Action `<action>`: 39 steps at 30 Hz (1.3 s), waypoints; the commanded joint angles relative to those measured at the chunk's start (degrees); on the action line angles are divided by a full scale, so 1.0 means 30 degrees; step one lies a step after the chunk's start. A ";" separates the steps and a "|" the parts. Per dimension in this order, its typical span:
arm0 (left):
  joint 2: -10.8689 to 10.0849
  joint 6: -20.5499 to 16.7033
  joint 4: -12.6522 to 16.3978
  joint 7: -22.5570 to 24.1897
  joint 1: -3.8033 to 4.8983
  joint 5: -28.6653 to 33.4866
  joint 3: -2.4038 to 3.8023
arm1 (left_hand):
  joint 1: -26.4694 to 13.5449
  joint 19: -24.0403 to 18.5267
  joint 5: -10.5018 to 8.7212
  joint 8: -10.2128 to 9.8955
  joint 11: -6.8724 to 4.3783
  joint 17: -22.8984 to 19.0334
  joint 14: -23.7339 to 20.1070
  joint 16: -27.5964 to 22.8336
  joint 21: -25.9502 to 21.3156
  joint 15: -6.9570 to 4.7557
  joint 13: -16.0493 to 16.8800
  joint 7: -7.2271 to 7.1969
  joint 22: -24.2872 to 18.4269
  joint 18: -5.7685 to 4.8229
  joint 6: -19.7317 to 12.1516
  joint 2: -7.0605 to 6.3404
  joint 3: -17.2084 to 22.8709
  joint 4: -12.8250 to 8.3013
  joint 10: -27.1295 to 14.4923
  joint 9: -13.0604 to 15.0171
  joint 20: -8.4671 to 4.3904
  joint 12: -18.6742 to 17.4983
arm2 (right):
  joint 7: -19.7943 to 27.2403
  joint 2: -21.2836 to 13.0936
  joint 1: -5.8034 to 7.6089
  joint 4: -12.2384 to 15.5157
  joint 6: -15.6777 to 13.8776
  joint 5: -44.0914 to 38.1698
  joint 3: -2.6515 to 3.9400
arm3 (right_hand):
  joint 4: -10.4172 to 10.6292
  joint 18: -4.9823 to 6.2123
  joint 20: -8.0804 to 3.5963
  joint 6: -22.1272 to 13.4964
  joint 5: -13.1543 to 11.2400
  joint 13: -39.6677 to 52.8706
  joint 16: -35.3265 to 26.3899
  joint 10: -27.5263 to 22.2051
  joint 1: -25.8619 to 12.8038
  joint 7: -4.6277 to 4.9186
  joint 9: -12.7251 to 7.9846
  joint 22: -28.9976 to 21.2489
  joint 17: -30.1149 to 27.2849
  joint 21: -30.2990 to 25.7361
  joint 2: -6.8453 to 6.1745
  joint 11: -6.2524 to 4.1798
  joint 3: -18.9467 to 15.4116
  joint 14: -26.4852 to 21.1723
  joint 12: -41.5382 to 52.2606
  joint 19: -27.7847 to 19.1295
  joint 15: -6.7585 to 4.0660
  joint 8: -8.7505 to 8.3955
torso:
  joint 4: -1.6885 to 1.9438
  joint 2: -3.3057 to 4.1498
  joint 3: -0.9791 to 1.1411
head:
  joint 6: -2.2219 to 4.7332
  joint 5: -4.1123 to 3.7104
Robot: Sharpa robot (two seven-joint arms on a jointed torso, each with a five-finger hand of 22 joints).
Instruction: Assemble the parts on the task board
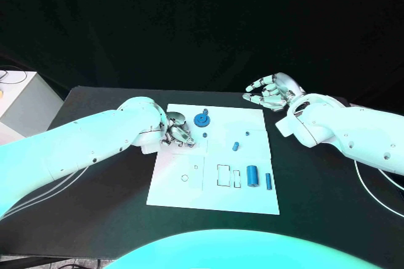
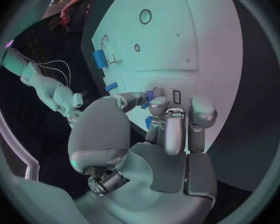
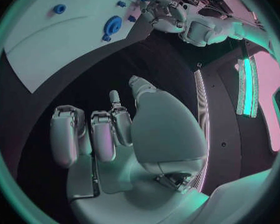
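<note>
While the left hand [image 1: 177, 132] pinches a small blue part [image 2: 154, 94] over the task board [image 1: 253, 199] (frame centre), you see the right hand [image 1: 271, 91] hovering open, upper right, presumably clear of the work.

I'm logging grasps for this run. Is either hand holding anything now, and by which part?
The left hand pinches a small blue part at its fingertips; which part of it cannot be told. The right hand holds nothing.
</note>
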 commanded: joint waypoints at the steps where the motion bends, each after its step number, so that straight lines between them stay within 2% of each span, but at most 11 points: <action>1: -0.0100 0.0789 0.0122 0.0278 0.0007 0.1125 0.0201 | 0.0291 -0.0144 0.0067 0.0085 -0.0020 0.3479 0.1475 -0.0041 -0.0080 0.0115 0.0017 0.0032 0.0002 -0.0161 0.0142 0.0237 0.3280 -0.3165 -0.0096 0.0059 0.0037 -0.0062 | 0.0180 -0.0011 -0.0007 0.0008 0.0264 -0.0044 0.0005 | 0.0026 0.0298 0.0035 -0.0184 0.0094 0.2081 -0.0107 -0.0106 -0.0232 0.0010 0.0018 0.2857 0.3072 -0.0058 0.0005 -0.0038 0.0135 0.1517 -0.0033 0.0879 -0.0013 0.0096 | 0.0004 0.0001 0.0004 | 0.0014 -0.0004; 6: -0.0269 0.1665 0.0127 0.0266 0.0057 0.1496 0.0709 | 0.0312 -0.0164 0.0075 0.0086 -0.0014 0.3501 0.1482 -0.0025 -0.0075 0.0124 0.0022 0.0040 -0.0003 -0.0158 0.0171 0.0229 0.3373 -0.3304 -0.0095 0.0069 0.0043 -0.0056 | 0.0173 0.0005 -0.0010 -0.0022 0.0268 -0.0045 0.0004 | 0.0026 0.0298 0.0035 -0.0184 0.0094 0.2081 -0.0107 -0.0106 -0.0232 0.0010 0.0018 0.2857 0.3072 -0.0058 0.0005 -0.0038 0.0135 0.1517 -0.0033 0.0879 -0.0013 0.0096 | 0.0011 -0.0026 0.0012 | -0.0037 -0.0020; 10: -0.0324 0.3254 -0.0036 0.0165 0.0275 0.1548 0.1071 | 0.0357 -0.0138 0.0103 0.0082 -0.0006 0.3506 0.1482 -0.0022 -0.0028 0.0126 0.0016 0.0050 0.0072 -0.0168 0.0198 0.0207 0.3454 -0.3462 -0.0100 0.0079 0.0047 -0.0055 | 0.0168 0.0032 -0.0019 -0.0068 0.0272 -0.0046 0.0003 | 0.0023 0.0304 0.0034 -0.0179 0.0105 0.2073 -0.0114 -0.0111 -0.0270 0.0007 0.0023 0.2841 0.3061 -0.0085 0.0010 -0.0041 0.0157 0.1514 -0.0038 0.0872 -0.0015 0.0110 | 0.0013 -0.0018 0.0015 | 0.0024 -0.0031; 19: 0.0504 0.6382 -0.1374 -0.0070 0.1193 0.1288 0.1225 | 0.0419 -0.0123 0.0183 0.0071 0.0001 0.3501 0.1478 -0.0025 0.0006 0.0121 -0.0029 0.0062 0.0119 -0.0172 0.0215 0.0231 0.3522 -0.3584 -0.0131 0.0086 0.0046 -0.0087 | 0.0160 0.0124 -0.0039 -0.0161 0.0292 -0.0045 0.0002 | 0.0023 0.0304 0.0034 -0.0179 0.0105 0.2073 -0.0114 -0.0111 -0.0270 0.0007 0.0023 0.2841 0.3061 -0.0085 0.0010 -0.0041 0.0157 0.1514 -0.0038 0.0872 -0.0015 0.0110 | 0.0002 -0.0005 0.0010 | -0.0052 -0.0045; 22: 0.0970 0.7166 -0.2041 -0.0123 0.1467 0.1292 0.1082 | 0.0424 -0.0123 0.0209 0.0070 0.0003 0.3528 0.1487 -0.0007 0.0009 0.0122 -0.0036 0.0065 0.0122 -0.0172 0.0221 0.0227 0.3526 -0.3608 -0.0133 0.0088 0.0046 -0.0091 | 0.0158 0.0158 -0.0049 -0.0192 0.0295 -0.0043 0.0001 | 0.0023 0.0304 0.0034 -0.0179 0.0105 0.2073 -0.0114 -0.0111 -0.0270 0.0007 0.0023 0.2841 0.3061 -0.0085 0.0010 -0.0041 0.0157 0.1514 -0.0038 0.0872 -0.0015 0.0110 | 0.0000 -0.0005 0.0013 | -0.0052 -0.0025; 25: 0.1580 0.7796 -0.2851 -0.0165 0.1752 0.1111 0.0795 | 0.0423 -0.0108 0.0374 0.0061 0.0008 0.3595 0.1511 0.0041 0.0044 0.0128 0.0055 0.0073 0.0169 -0.0179 0.0263 0.0232 0.3535 -0.3699 -0.0066 0.0095 0.0049 -0.0021 | 0.0167 0.0204 -0.0068 -0.0230 0.0300 -0.0041 0.0000 | 0.0019 0.0315 0.0033 -0.0177 0.0131 0.2079 -0.0117 -0.0103 -0.0289 0.0005 0.0026 0.2808 0.3057 -0.0134 0.0011 -0.0042 0.0171 0.1514 -0.0030 0.0855 -0.0016 0.0117 | 0.0011 -0.0025 0.0022 | -0.0052 -0.0030; 28: 0.2162 0.8189 -0.3545 -0.0190 0.1958 0.0770 0.0569 | 0.0212 -0.0069 0.1238 0.0015 0.0008 0.3711 0.1558 0.0127 0.0148 0.0125 0.0169 0.0065 0.0302 -0.0196 0.0419 0.0252 0.3443 -0.3843 0.0083 0.0120 0.0053 0.0082 | 0.0183 0.0253 -0.0088 -0.0259 0.0304 -0.0040 0.0000 | 0.0019 0.0315 0.0033 -0.0177 0.0131 0.2079 -0.0117 -0.0103 -0.0289 0.0005 0.0026 0.2808 0.3057 -0.0134 0.0011 -0.0042 0.0171 0.1514 -0.0030 0.0855 -0.0016 0.0117 | 0.0013 -0.0021 0.0019 | -0.0052 -0.0011; 29: 0.2349 0.8288 -0.3750 -0.0193 0.2011 0.0610 0.0507 | 0.0023 -0.0018 0.2272 0.0019 -0.0020 0.3769 0.1580 0.0170 0.0225 0.0124 0.0217 0.0048 0.0416 -0.0207 0.0508 0.0271 0.3208 -0.3867 0.0160 0.0169 0.0035 0.0128 | 0.0189 0.0268 -0.0095 -0.0269 0.0304 -0.0040 0.0000 | 0.0019 0.0315 0.0033 -0.0177 0.0131 0.2079 -0.0117 -0.0103 -0.0289 0.0005 0.0026 0.2808 0.3057 -0.0134 0.0011 -0.0042 0.0171 0.1514 -0.0030 0.0855 -0.0016 0.0117 | 0.0004 -0.0007 0.0016 | -0.0052 0.0006; 36: 0.3479 0.8815 -0.5076 -0.0208 0.2411 0.0143 -0.0069 | -0.0061 0.0081 0.2619 0.0017 -0.0045 0.3881 0.1621 0.0248 0.0331 0.0090 0.0352 0.0013 0.0602 -0.0242 0.0564 0.0291 0.3040 -0.3967 0.0270 0.0211 0.0025 0.0228 | 0.0369 0.0404 -0.0125 -0.0412 0.0201 0.0077 0.0000 | 0.0014 0.0368 0.0032 -0.0179 0.0151 0.1940 -0.0185 -0.0249 -0.0299 0.0004 0.0028 0.2648 0.2925 -0.0366 0.0010 -0.0044 0.0184 0.1481 -0.0172 0.0773 -0.0017 0.0121 | -0.0006 -0.0009 0.0015 | -0.0052 0.0026; 38: 0.3682 0.8739 -0.5310 -0.0208 0.2467 0.0076 -0.0165 | -0.0067 0.0092 0.2649 0.0017 -0.0048 0.3893 0.1625 0.0256 0.0343 0.0088 0.0368 0.0010 0.0624 -0.0246 0.0569 0.0289 0.3027 -0.3979 0.0280 0.0216 0.0023 0.0240 | 0.0554 0.0440 -0.0128 -0.0467 0.0078 0.0197 0.0000 | -0.0012 0.0557 0.0032 -0.0199 0.0198 0.1566 -0.0527 -0.0648 -0.0317 -0.0003 0.0034 0.2061 0.2321 -0.1227 -0.0018 -0.0048 0.0261 0.1312 -0.0576 0.0452 -0.0031 0.0134 | -0.0007 0.0001 0.0014 | -0.0052 0.0057; 39: 0.3777 0.8665 -0.5403 -0.0202 0.2489 0.0003 -0.0204 | -0.0067 0.0092 0.2649 0.0017 -0.0048 0.3893 0.1625 0.0256 0.0343 0.0088 0.0368 0.0010 0.0624 -0.0246 0.0569 0.0289 0.3027 -0.3979 0.0280 0.0216 0.0023 0.0240 | 0.0690 0.0460 -0.0129 -0.0497 -0.0015 0.0282 0.0000 | -0.0034 0.0856 0.0015 -0.0246 0.0224 0.0761 -0.1045 -0.1457 -0.0331 -0.0009 0.0043 0.1107 0.1507 -0.2637 -0.0068 -0.0071 0.0388 0.1053 -0.1440 -0.0083 -0.0050 0.0151 | 0.0001 -0.0002 0.0017 | -0.0052 0.0049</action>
